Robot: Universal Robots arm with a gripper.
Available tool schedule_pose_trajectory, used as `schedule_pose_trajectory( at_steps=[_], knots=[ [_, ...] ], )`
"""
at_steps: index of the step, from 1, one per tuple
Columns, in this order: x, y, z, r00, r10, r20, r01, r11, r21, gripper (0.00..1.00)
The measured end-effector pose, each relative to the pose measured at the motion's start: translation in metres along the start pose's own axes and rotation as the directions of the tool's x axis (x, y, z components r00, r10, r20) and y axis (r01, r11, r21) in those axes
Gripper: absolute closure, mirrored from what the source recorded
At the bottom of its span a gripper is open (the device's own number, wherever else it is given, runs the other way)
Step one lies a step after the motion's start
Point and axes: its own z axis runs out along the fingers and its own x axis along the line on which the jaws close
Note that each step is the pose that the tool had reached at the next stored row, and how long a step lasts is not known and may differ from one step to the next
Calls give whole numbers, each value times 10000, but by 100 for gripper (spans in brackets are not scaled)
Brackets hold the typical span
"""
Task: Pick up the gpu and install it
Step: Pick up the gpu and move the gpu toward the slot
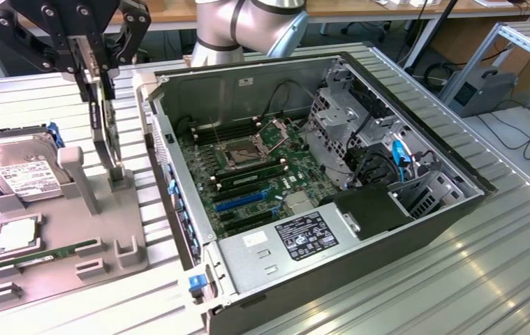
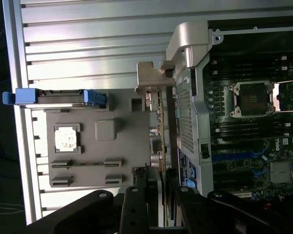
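Hovering at the holder tray's [image 1: 106, 223] edge nearest the computer case [image 1: 376, 279], gripper [image 1: 100, 84] holds the gpu [image 1: 111, 139] high above the tray; card hangs upright from the gripper, running along that case-side edge; silver bracket [image 2: 149, 78] at the card's end toward the tray's hard-drive edge.

Gripper set narrow, partly open; 1 finger [image 2: 139, 204] on each flank of the card's upper edge; fingers closed on the card; card lifted clear of the tray.

Same tray, well apart from the gpu: hard drive [image 1: 22, 171] propped on edge at 1 end, blue tabs on its sides; CPU [image 1: 18, 234] flat in a square pocket mid-tray; RAM stick [image 1: 46, 252] lying in clips near the opposite end.

Case lies open side up just beside the tray on the slatted metal table [image 1: 451, 293]; motherboard [image 1: 246, 174] exposed inside.
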Motion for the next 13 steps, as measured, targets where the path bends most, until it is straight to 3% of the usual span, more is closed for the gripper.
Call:
schedule_pose_trajectory(
  at_steps=[13],
  knots=[
    [-90, 7, 2, 10000, 0, -1, 0, 10000, 0, 73]
  ],
)
